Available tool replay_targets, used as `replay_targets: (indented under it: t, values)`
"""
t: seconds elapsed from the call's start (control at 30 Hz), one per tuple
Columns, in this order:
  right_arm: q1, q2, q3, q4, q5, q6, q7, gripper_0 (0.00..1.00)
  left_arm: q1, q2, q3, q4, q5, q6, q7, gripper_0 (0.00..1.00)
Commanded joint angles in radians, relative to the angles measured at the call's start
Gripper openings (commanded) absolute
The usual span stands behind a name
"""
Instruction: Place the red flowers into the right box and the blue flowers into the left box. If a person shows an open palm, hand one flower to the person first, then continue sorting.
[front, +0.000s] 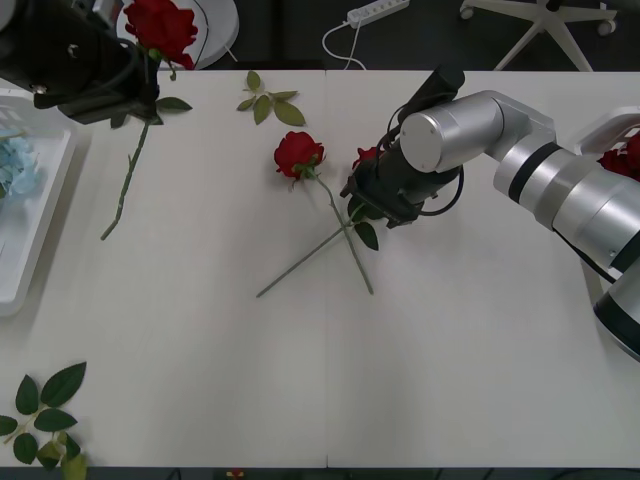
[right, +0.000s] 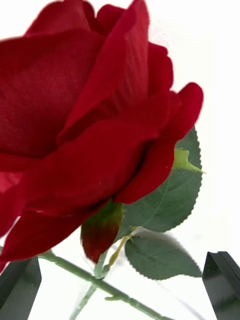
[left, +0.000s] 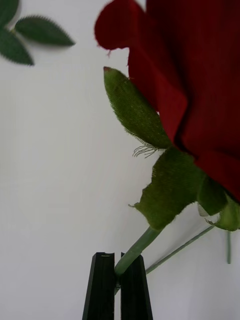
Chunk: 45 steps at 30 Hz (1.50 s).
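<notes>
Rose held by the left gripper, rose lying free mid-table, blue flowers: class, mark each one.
held rose (front: 160, 28), front view, on its bloom
free rose (front: 298, 153), front view, on its bloom
blue flowers (front: 16, 166), front view, on the petal cluster in the left tray

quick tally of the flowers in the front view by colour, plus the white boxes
Red roses: 4 — one held by the left gripper at, one lying on the table, one under the right gripper at, one in the right box at.
Blue flowers: 1, in the left box.
White boxes: 2.
Total: 7.
</notes>
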<state>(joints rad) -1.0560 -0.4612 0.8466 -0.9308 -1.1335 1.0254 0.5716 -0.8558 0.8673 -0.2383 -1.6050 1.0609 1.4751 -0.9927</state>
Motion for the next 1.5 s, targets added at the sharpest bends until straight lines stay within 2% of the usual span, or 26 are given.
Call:
replay_targets:
  t: [0.03, 0.23, 0.43, 0.47, 0.53, 0.6, 0.63, 0.67, 0.73, 0.77, 0.83, 0.87, 1.2, 1.4, 1.5]
  values:
    - [-0.056, 0.049, 0.0, 0.035, 0.024, -0.038, 0.036, 0.95, 0.095, -0.059, 0.142, -0.116, 0.039, -0.108, -0.05, 0.0]
    - [-0.056, 0.093, 0.0, 0.098, 0.038, -0.085, 0.045, 0.95, 0.1, -0.163, 0.155, -0.157, 0.039, -0.196, -0.089, 0.0]
    - [-0.056, 0.116, 0.0, 0.109, 0.051, -0.096, 0.045, 0.94, 0.1, -0.315, 0.155, -0.196, 0.033, -0.295, -0.107, 0.0]
    - [-0.056, 0.116, 0.0, 0.109, 0.051, -0.094, 0.045, 0.89, 0.1, -0.326, 0.155, -0.2, 0.033, -0.303, -0.109, 0.0]
    - [-0.055, 0.116, 0.0, 0.11, 0.054, -0.094, 0.047, 0.67, 0.1, -0.375, 0.155, -0.211, 0.044, -0.334, -0.104, 0.0]
    - [-0.056, 0.121, 0.0, 0.115, 0.055, -0.093, 0.047, 0.52, 0.1, -0.404, 0.155, -0.211, 0.059, -0.357, -0.103, 0.0]
    - [-0.056, 0.124, 0.002, 0.122, 0.057, -0.093, 0.05, 0.41, 0.1, -0.424, 0.155, -0.22, 0.057, -0.361, -0.101, 0.0]
    - [-0.056, 0.127, 0.002, 0.125, 0.058, -0.093, 0.051, 0.36, 0.1, -0.429, 0.155, -0.225, 0.056, -0.361, -0.098, 0.0]
    - [-0.056, 0.131, 0.0, 0.141, 0.067, -0.094, 0.059, 0.21, 0.098, -0.449, 0.148, -0.24, 0.056, -0.381, -0.093, 0.0]
    - [-0.056, 0.133, 0.0, 0.144, 0.069, -0.094, 0.06, 0.19, 0.098, -0.45, 0.143, -0.245, 0.059, -0.388, -0.093, 0.0]
    - [-0.056, 0.136, 0.0, 0.152, 0.077, -0.094, 0.068, 0.08, 0.098, -0.45, 0.123, -0.266, 0.057, -0.397, -0.089, 0.0]
    - [-0.056, 0.137, 0.0, 0.155, 0.08, -0.094, 0.073, 0.0, 0.1, -0.45, 0.116, -0.282, 0.051, -0.397, -0.083, 0.0]
    - [-0.068, 0.091, 0.0, 0.158, 0.083, -0.071, 0.108, 0.0, 0.101, -0.439, 0.096, -0.331, 0.03, -0.383, -0.061, 0.0]
    - [-0.127, -0.025, -0.001, 0.155, 0.063, 0.062, 0.292, 0.0, 0.101, -0.422, 0.08, -0.331, 0.019, -0.383, -0.061, 0.0]
    - [-0.134, -0.088, -0.001, 0.15, 0.054, 0.087, 0.395, 0.0, 0.101, -0.415, 0.073, -0.334, 0.016, -0.383, -0.061, 0.0]
